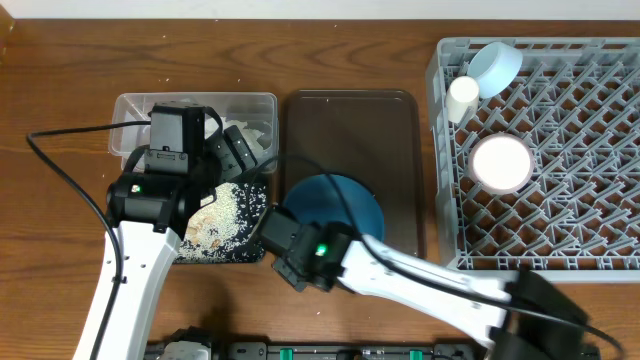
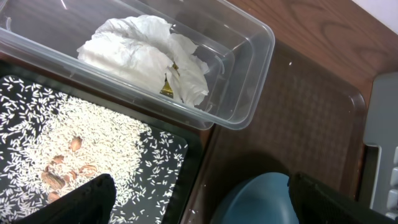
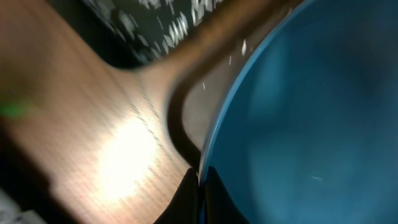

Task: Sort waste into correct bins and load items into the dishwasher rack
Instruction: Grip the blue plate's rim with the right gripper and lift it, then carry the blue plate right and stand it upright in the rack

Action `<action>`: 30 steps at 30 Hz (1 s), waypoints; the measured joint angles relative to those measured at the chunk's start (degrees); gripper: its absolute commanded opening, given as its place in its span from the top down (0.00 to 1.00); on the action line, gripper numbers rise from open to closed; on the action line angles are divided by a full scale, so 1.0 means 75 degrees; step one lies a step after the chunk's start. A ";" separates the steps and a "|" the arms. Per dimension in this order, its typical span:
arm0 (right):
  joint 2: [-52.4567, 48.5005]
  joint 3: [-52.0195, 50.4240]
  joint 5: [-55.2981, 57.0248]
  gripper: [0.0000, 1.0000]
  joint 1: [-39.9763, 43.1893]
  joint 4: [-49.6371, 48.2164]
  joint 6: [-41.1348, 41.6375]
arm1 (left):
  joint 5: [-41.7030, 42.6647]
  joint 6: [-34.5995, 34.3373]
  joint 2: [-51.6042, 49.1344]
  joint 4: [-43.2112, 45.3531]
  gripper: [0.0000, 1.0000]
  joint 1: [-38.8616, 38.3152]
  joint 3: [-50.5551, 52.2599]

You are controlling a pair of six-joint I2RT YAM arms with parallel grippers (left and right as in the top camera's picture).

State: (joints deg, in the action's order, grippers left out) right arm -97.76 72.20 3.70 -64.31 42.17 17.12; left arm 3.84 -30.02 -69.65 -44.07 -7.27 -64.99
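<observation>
right gripper (image 3: 199, 186) pinches the near-left rim of the deep-blue bowl (image 1: 340, 200), its two dark fingers pressed together on the thin edge, as the right wrist view shows. the bowl is being lifted over the near-left corner of the brown serving tray (image 1: 350, 125), in the middle of the wooden table (image 1: 60, 80). to its left, the left gripper (image 1: 238, 157) hangs with its fingers spread wide and nothing between them, over the line where the clear tub (image 1: 265, 100) meets the black tray (image 2: 177, 199). crumpled white tissue (image 2: 146, 53) fills the tub's right end, with a sliver of yellow-green wrapper (image 2: 168, 88) showing under its folds. loose white rice (image 2: 81, 137) lies scattered across the black tray, a few brownish scraps (image 2: 62, 171) among the grains. at the right side of the table stands the grey dishwasher rack (image 1: 440, 150). the light-blue bowl (image 1: 495, 65) lies tilted in its far-left corner, the white cup (image 1: 463, 97) is just beside it, and the white pink-rimmed bowl (image 1: 500, 163) rests on the pegs a little nearer the camera.
</observation>
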 measured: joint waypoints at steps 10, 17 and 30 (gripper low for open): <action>0.3643 0.0277 -0.0254 0.99 0.2349 0.0082 0.0052 | -0.0003 0.0000 0.0000 0.0003 0.09 0.0000 0.0000; 0.5333 0.0280 -0.1757 0.99 0.5802 0.0108 -0.0245 | 0.0000 0.0000 0.0000 0.0003 0.09 0.0000 0.0000; 0.4360 0.0300 -0.8542 0.99 1.2400 -0.1734 -0.0635 | 0.0000 0.0000 0.0000 -0.0009 0.09 0.0000 -0.0003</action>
State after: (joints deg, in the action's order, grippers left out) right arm -65.06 74.46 -60.36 28.69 29.17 12.36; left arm 3.84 -30.02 -69.65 -44.14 -7.27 -65.01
